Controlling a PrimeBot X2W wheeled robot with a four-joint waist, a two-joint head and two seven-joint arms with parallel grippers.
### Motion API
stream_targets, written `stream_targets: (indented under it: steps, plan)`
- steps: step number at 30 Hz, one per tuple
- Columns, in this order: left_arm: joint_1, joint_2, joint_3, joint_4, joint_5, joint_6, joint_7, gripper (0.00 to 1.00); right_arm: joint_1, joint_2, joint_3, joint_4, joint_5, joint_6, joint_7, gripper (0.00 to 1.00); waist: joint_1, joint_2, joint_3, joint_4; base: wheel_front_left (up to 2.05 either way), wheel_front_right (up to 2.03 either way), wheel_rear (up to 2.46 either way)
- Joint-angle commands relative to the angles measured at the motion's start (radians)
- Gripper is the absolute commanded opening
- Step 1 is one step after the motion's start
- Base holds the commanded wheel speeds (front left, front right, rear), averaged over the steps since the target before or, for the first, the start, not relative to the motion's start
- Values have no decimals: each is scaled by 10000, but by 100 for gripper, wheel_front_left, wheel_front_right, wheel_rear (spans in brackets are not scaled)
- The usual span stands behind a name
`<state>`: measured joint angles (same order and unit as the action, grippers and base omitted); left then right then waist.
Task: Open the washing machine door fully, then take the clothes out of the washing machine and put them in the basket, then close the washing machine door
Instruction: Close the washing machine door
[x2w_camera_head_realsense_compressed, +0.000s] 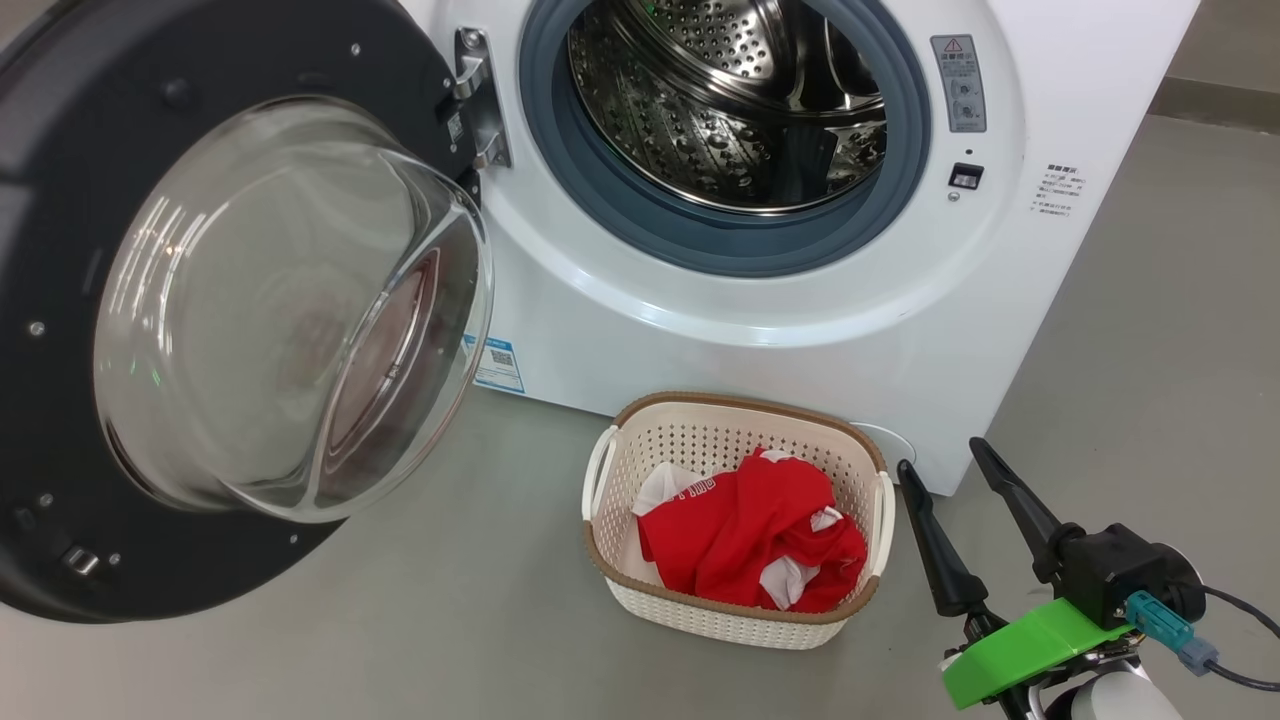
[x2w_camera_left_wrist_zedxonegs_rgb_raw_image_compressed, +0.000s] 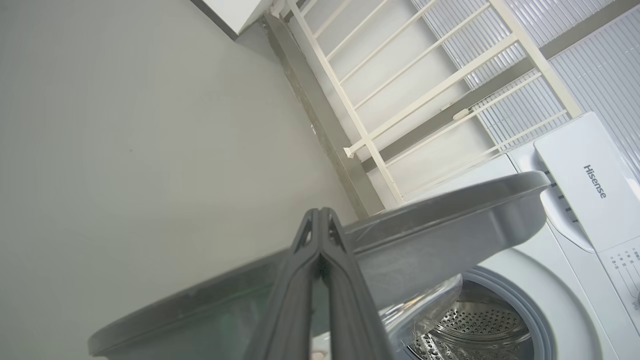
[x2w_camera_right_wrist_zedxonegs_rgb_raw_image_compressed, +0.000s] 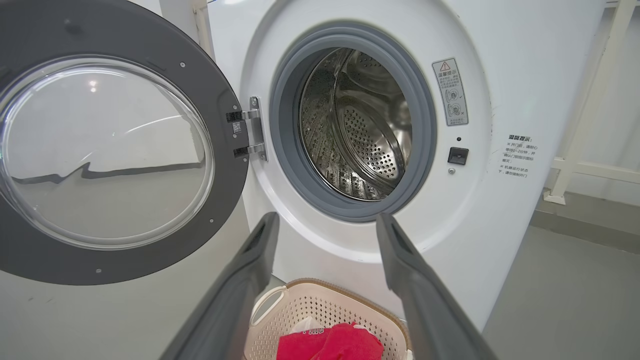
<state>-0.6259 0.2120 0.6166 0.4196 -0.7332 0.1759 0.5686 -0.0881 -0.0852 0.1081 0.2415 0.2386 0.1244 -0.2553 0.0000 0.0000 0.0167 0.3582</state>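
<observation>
The washing machine (x2w_camera_head_realsense_compressed: 800, 330) stands with its drum (x2w_camera_head_realsense_compressed: 730, 100) bare and steel inside. The washing machine door (x2w_camera_head_realsense_compressed: 200, 300) hangs swung out to the left, its glass bowl bulging toward me. On the floor in front sits the basket (x2w_camera_head_realsense_compressed: 735, 615) holding the red and white clothes (x2w_camera_head_realsense_compressed: 760, 535). My right gripper (x2w_camera_head_realsense_compressed: 938, 455) is open at the lower right, just right of the basket, nothing between its fingers. In the left wrist view my left gripper (x2w_camera_left_wrist_zedxonegs_rgb_raw_image_compressed: 318, 212) is shut and empty, tips against the outer face of the door's rim (x2w_camera_left_wrist_zedxonegs_rgb_raw_image_compressed: 425, 225).
Grey floor (x2w_camera_head_realsense_compressed: 450, 600) spreads around the basket and to the right of the machine. A white metal rack (x2w_camera_left_wrist_zedxonegs_rgb_raw_image_compressed: 400, 90) stands against the wall beside the washer. A blue label (x2w_camera_head_realsense_compressed: 497, 363) sits low on the machine's front.
</observation>
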Motion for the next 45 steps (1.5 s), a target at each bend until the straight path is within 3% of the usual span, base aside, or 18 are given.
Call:
stream_targets:
  steps: [1,14,28,37,45]
  plan:
    - [142,302,119,-271,-335,-112,362,0,-379,-78,214,-251,-7,63,-65,100,0,0,21,-29,0,0,0]
    - [-55,767,299,1165,-1383,-1492,1086,0,-412,-19,204,-237,10,63,-65,100,0,0,20,-27,0,0,0]
    - [-219,366,854,1787,-2871,-2405,1702,0,-378,49,154,-212,-31,63,-65,100,0,0,-15,32,0,0,0]
    - [67,-337,947,917,-3637,-2605,2294,0,-353,102,161,-205,-36,63,-65,100,0,0,-6,6,0,0,0]
    - [617,-1057,687,-443,-3975,-2511,2941,0,-329,135,128,-208,-45,63,-65,100,0,0,23,-35,0,0,0]
